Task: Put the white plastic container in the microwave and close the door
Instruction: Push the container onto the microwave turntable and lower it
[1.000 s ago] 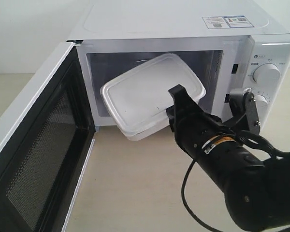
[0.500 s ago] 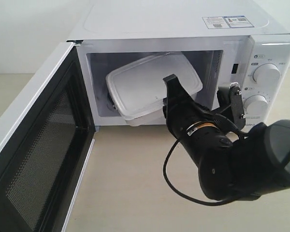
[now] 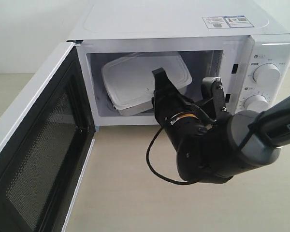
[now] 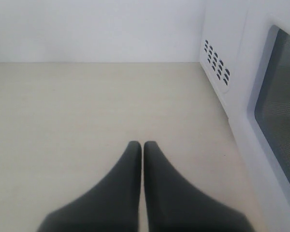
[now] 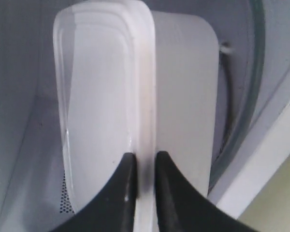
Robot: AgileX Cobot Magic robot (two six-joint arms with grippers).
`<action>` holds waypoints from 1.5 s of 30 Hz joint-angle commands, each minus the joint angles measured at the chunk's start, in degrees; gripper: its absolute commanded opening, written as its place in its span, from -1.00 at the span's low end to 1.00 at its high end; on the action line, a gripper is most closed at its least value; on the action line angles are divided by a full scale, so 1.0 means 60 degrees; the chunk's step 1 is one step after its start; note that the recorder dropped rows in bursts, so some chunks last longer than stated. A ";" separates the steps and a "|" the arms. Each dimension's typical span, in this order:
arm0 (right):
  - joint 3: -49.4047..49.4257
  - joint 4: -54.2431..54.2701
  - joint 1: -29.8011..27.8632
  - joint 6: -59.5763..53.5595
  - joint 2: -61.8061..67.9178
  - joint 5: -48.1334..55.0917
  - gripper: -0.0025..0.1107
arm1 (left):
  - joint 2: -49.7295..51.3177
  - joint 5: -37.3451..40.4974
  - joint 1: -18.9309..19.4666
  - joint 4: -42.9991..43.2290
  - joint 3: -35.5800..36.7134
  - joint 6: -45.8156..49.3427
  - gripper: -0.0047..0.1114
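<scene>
In the cavity of the microwave (image 3: 159,19), at frame centre, the right gripper (image 5: 144,162) pinches the rim of the tilted white plastic container (image 3: 135,79); the door (image 3: 38,140) stands open at left. The left gripper (image 4: 143,145) is closed, empty.

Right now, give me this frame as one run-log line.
phase: insert | right gripper: shut on rim of white plastic container, tilted inside microwave | left gripper: shut, empty, above table | door: open
</scene>
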 commanded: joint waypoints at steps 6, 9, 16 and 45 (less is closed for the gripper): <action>-0.0356 0.0249 -0.0126 -0.0413 0.0412 -0.1089 -0.96 | -0.0028 -0.0019 -0.0006 -0.0031 0.0038 -0.0087 -0.85; -0.0356 -0.0100 -0.0278 -0.0342 0.0506 -0.1056 -0.77 | -0.0028 -0.0019 -0.0006 -0.0031 0.0038 -0.0087 -0.85; -0.0356 -0.0115 -0.0284 -0.0342 0.0506 -0.1232 -0.34 | -0.0028 -0.0019 -0.0006 -0.0031 0.0038 -0.0087 -0.85; 0.1350 -0.3670 -0.0284 -0.9013 0.0488 -0.2751 -0.96 | -0.0028 -0.0019 -0.0006 -0.0031 0.0038 -0.0087 -0.85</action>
